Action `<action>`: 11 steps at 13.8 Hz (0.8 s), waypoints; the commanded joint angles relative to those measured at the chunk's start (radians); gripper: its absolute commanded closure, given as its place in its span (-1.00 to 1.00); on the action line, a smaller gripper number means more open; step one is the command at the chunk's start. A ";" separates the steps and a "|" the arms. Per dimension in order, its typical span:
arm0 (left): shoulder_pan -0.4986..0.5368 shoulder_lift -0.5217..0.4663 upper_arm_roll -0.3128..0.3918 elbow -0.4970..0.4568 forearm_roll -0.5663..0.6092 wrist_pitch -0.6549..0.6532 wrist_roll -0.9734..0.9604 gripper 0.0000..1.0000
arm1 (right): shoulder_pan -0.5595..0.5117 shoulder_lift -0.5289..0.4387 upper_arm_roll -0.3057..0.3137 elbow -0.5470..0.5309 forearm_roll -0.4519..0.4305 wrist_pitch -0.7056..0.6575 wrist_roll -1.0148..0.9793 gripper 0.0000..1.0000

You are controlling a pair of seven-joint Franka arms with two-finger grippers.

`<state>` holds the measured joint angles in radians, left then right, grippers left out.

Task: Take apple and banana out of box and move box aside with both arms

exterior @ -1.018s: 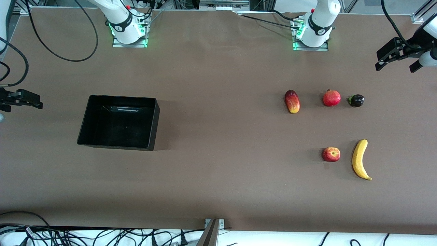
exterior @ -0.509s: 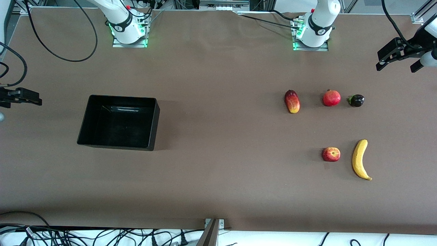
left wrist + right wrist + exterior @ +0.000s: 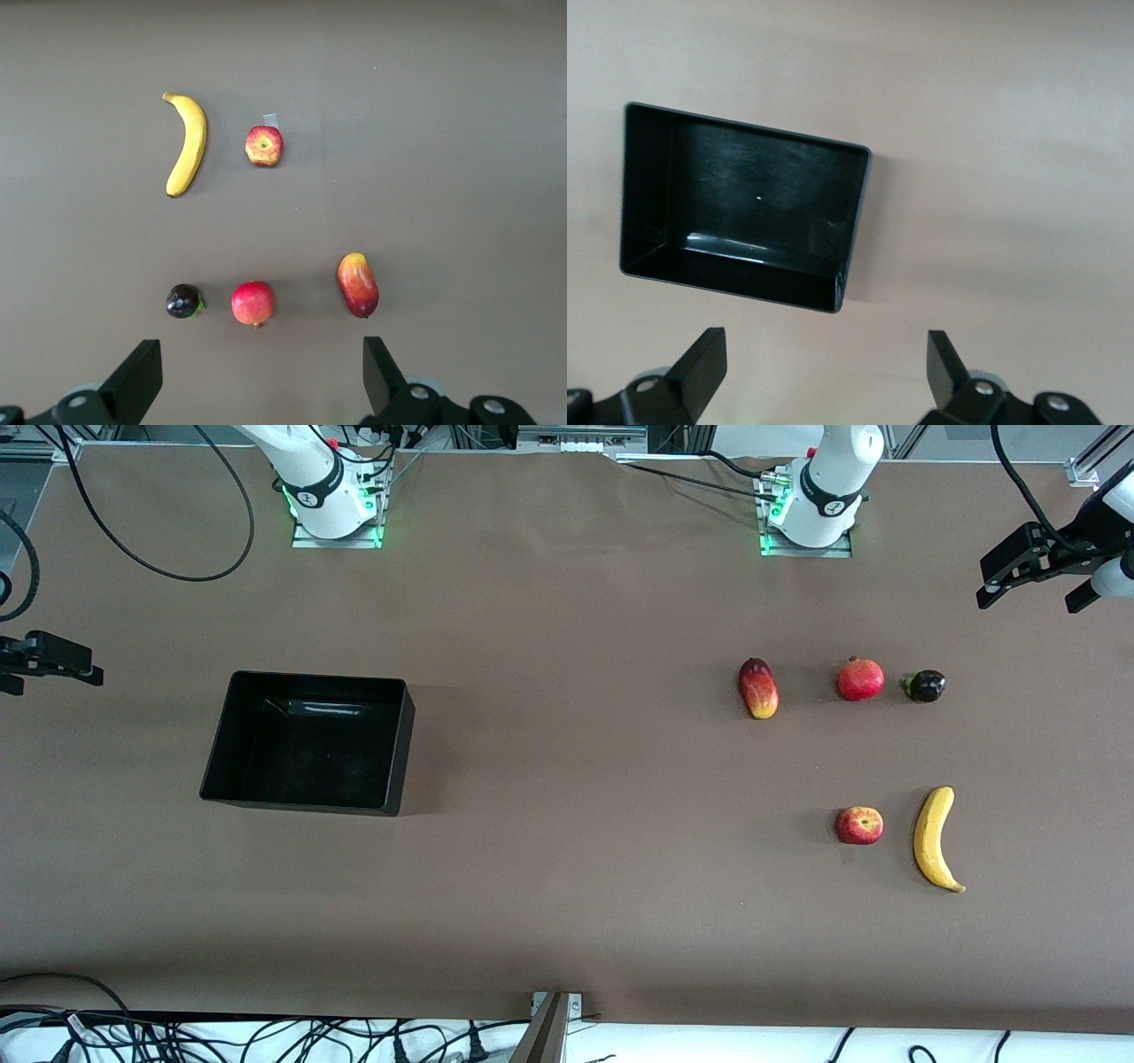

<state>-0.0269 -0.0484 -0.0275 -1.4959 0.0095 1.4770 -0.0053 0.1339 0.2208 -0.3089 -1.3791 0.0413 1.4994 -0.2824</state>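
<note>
Two hands are hanging with fingers spread wide and nothing in them: the right hand (image 3: 35,664) over the worktop (image 3: 567,886) edge at its own arm's end, the empty box (image 3: 310,742) lying just inward from it. Well apart, toward the left arm's end, the apple (image 3: 859,825) and banana (image 3: 935,838) are already lying out on the worktop side by side, the banana's long axis running toward the camera, with the left hand (image 3: 1032,580) hanging above that end. Judging by this, the right arm is sitting nearer the box.

The box (image 3: 310,742) sits toward the right arm's end of the table (image 3: 567,912). Toward the left arm's end, the apple (image 3: 859,825) lies beside the banana (image 3: 935,838), nearer the front camera than the mango (image 3: 758,688), pomegranate (image 3: 860,679) and mangosteen (image 3: 925,685).
</note>
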 commanded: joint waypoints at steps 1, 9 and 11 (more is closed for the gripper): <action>0.009 -0.016 0.001 -0.014 -0.026 -0.006 0.007 -1.00 | -0.135 -0.255 0.186 -0.316 -0.092 0.131 0.097 -1.00; 0.019 -0.013 0.001 -0.015 -0.026 -0.004 0.007 -1.00 | -0.206 -0.203 0.292 -0.265 -0.087 0.112 0.095 -1.00; 0.019 -0.013 0.001 -0.015 -0.026 -0.004 0.007 -1.00 | -0.203 -0.182 0.295 -0.230 -0.084 0.094 0.101 -1.00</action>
<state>-0.0172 -0.0482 -0.0256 -1.4974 0.0095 1.4759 -0.0053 -0.0476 -0.0182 -0.0384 -1.6996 -0.0395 1.6414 -0.1981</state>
